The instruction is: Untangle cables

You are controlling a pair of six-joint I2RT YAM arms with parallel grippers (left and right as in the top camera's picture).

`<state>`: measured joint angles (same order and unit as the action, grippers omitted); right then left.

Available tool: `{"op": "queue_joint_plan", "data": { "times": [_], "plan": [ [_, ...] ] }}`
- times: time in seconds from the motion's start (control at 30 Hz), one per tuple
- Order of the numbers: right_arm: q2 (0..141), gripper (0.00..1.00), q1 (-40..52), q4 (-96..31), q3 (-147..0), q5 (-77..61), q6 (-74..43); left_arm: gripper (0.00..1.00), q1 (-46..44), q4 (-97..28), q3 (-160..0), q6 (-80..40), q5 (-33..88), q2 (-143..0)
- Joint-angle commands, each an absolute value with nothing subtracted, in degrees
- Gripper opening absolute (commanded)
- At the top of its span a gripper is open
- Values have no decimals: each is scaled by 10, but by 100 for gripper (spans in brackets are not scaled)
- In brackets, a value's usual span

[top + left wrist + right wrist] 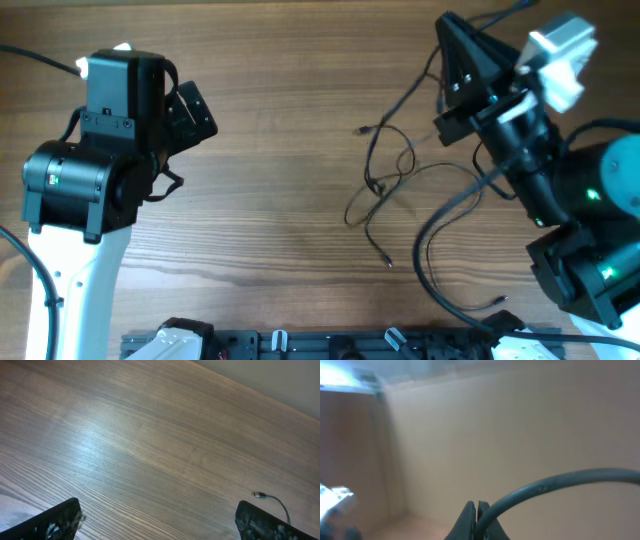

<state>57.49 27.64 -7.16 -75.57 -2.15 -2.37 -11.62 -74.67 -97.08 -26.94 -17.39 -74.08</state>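
Observation:
Several thin black cables (385, 175) lie tangled on the wooden table, right of centre. One small plug (360, 130) points left and another (388, 262) lies nearer the front. My right gripper (447, 30) is raised at the back right, and a strand trails from it down into the tangle. The right wrist view shows its jaws (476, 510) pressed together on a dark cable (555, 482) that arcs off to the right. At the far left my left gripper (185, 110) is open over bare wood (160, 525). A cable plug (260, 495) lies just beyond its right finger (265, 525).
A thicker black robot cable (450, 210) loops from the right arm across the table's front right. A dark rail (330, 345) with arm mounts runs along the front edge. A pale wall fills the right wrist view.

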Motion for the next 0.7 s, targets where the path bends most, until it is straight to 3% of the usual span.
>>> {"op": "queue_joint_plan", "data": {
  "times": [0.0, 0.13, 0.23, 0.4, 0.5, 0.67],
  "plan": [
    [604, 4, 277, -150, -759, 187, 25, 100, -113, -747, -974, -275, -169, -743],
    [642, 4, 277, -203, -759, 405, 26, 100, -113, -747, -974, -275, -169, -743],
    [638, 4, 277, -197, -759, 418, 29, 100, -113, -747, -974, -275, -169, -743],
    [615, 4, 277, -196, -759, 306, 30, 100, -113, -747, -974, -275, -169, -743],
    [612, 4, 277, -208, -759, 140, 46, 100, -113, -747, -974, -275, -169, -743],
    [613, 4, 277, -231, -759, -14, 60, 100, -113, -745, -974, -275, -166, -743]
  ]
}}
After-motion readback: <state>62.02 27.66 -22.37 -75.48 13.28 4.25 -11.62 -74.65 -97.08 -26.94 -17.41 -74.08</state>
